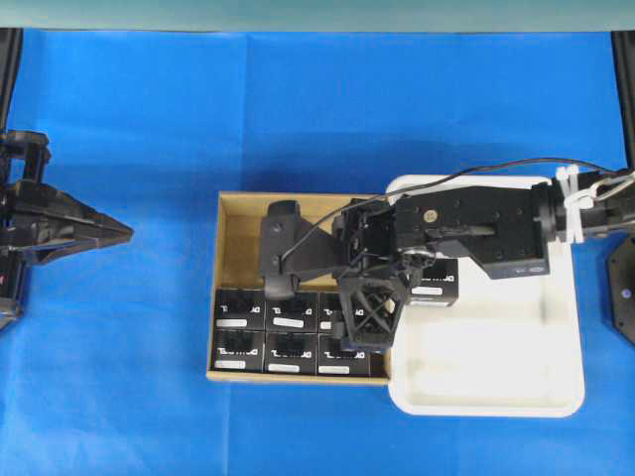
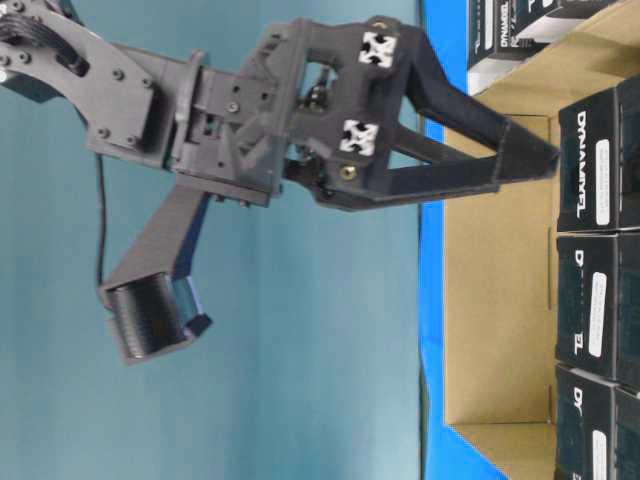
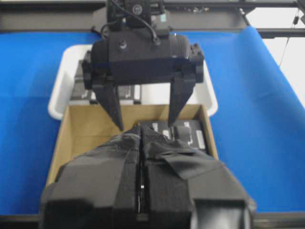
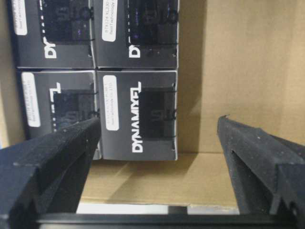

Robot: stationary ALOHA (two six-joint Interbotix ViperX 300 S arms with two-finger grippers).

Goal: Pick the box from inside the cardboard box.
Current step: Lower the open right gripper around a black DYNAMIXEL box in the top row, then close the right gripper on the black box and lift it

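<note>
Jaws, right: standing spread wide and empty on the right gripper (image 4: 157, 143), hanging over the cardboard box (image 1: 238, 213) with nothing between the pads.
Jaws, left: pressed together on the left gripper (image 1: 117, 232), gripping nothing, parked well off to the left over the blue desk (image 1: 119, 119).
Task's thing: the nearest box (image 4: 138, 114), black with white DYNAMIXEL lettering, is sitting inside the carton at the edge of the packed rows, beside the bare cardboard floor.
Other boxes: more identical ones are lying packed in rows along the near side of the carton (image 1: 288, 342); at least one is already lying in the white tray (image 1: 496, 377).
Key relation: in the right wrist view the box is lying ahead of the jaws but off-centre, close to the left finger (image 4: 57, 157), with open floor ahead of the right finger (image 4: 252, 157).
Judged need: a sideways shift toward the box looks necessary to straddle it before descending.
Nearer arm: the right, by a wide margin.
Arm pose, right: reaching from over the tray across the carton's wall, wrist pitching downward.
Arm pose, left: folded back, pointing toward the carton.
</note>
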